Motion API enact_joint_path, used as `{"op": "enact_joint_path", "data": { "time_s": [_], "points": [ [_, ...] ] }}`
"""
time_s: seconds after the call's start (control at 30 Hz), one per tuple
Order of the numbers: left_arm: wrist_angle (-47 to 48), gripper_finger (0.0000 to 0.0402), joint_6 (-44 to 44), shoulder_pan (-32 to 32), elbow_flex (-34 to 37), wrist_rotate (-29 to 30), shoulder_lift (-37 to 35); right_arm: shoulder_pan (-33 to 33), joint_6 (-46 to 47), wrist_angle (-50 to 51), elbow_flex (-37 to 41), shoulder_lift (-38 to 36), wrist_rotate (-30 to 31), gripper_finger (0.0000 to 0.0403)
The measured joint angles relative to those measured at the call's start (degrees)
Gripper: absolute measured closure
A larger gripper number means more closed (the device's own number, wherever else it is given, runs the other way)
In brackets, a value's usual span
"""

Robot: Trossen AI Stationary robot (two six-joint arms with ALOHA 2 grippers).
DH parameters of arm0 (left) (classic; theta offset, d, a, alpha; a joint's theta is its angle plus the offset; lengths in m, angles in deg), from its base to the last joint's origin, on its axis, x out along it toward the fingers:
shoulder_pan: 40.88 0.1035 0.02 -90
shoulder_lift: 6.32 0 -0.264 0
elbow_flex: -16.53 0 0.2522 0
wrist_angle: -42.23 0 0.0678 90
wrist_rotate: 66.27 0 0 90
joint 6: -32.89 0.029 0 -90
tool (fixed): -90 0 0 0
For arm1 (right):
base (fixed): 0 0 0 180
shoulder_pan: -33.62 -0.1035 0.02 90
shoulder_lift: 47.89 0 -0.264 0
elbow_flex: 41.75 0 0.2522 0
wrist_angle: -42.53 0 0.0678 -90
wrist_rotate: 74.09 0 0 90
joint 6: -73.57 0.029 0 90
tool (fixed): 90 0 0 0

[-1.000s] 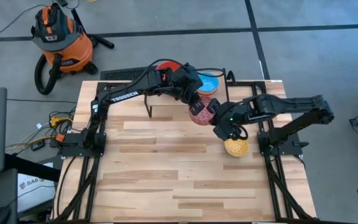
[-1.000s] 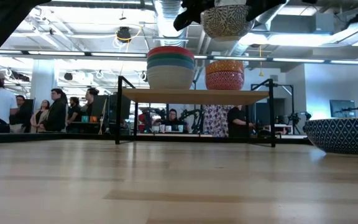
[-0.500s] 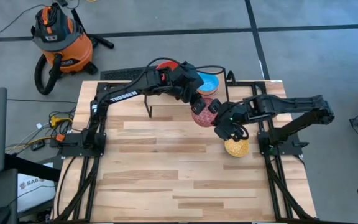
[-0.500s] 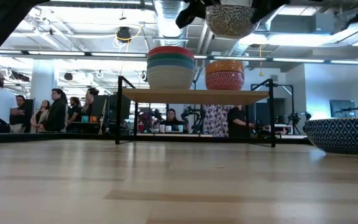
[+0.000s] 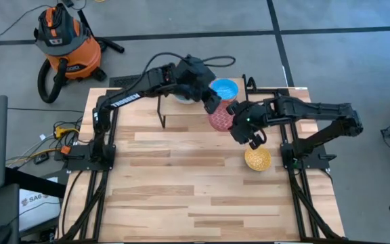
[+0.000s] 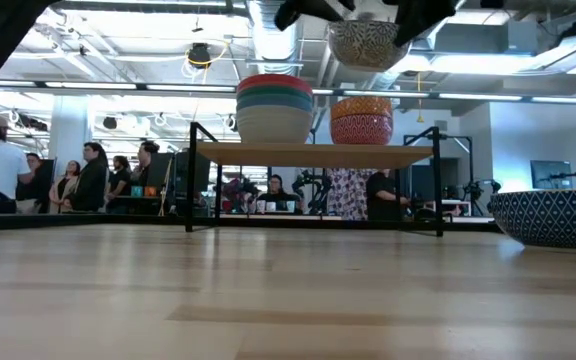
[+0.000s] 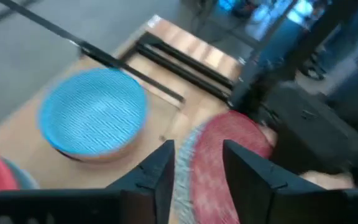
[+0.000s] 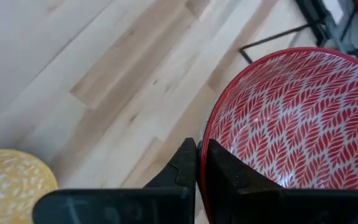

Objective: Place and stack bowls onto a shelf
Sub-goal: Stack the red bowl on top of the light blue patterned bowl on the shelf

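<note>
You see 2 stacks on the shelf [image 6: 313, 153]; right gripper [image 8: 199, 163] pinches the red patterned bowl [image 8: 291, 118], left gripper [image 7: 197, 163] parted, empty.

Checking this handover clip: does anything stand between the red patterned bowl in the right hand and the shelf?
Nothing visible does. The right hand pinches the red patterned bowl by its rim, in the air just in front of the shelf.

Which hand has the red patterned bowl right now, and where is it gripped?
The right hand pinches the red patterned bowl at its rim. The left hand has opened and straddles the rim without gripping.
</note>
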Motion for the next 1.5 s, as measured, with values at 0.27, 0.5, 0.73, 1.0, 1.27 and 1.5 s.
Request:
{"op": "enact_joint_path", "data": {
  "time_s": [0.27, 0.5, 0.73, 1.0, 1.27, 1.5],
  "points": [
    [2.8, 0.0214, 0.5, 3.7, 0.2, 1.6, -2.4, 6.5, 1.2, -2.5, -2.4, -0.1, -1.6, 0.0364],
    [5.4, 0.0179, 2.5, 5.8, 0.3, 7.2, -6.2, 15.6, 1.2, -6.8, -4.9, 1.3, -4.8, 0.0364],
    [7.7, 0.0177, 2.4, 6.9, 0.3, 8.9, -8.1, 24.1, 3.9, -7.9, -10.7, 7.3, -13.4, 0.0364],
    [14.7, 0.0177, 1.8, 6.6, 0.4, 10.9, -8.2, 28.2, 7.8, -5.2, -10.7, 10.6, -19.0, 0.0364],
    [14.9, 0.0177, 3.0, 6.5, 0.4, 11.8, -8.2, 32.2, 12.4, -5.1, -10.4, 10.4, -23.0, 0.0364],
    [14.5, 0.0177, 4.5, 6.5, 0.4, 11.8, -8.2, 32.8, 14.2, -4.2, -10.0, 10.5, -24.0, 0.0364]
  ]
}}
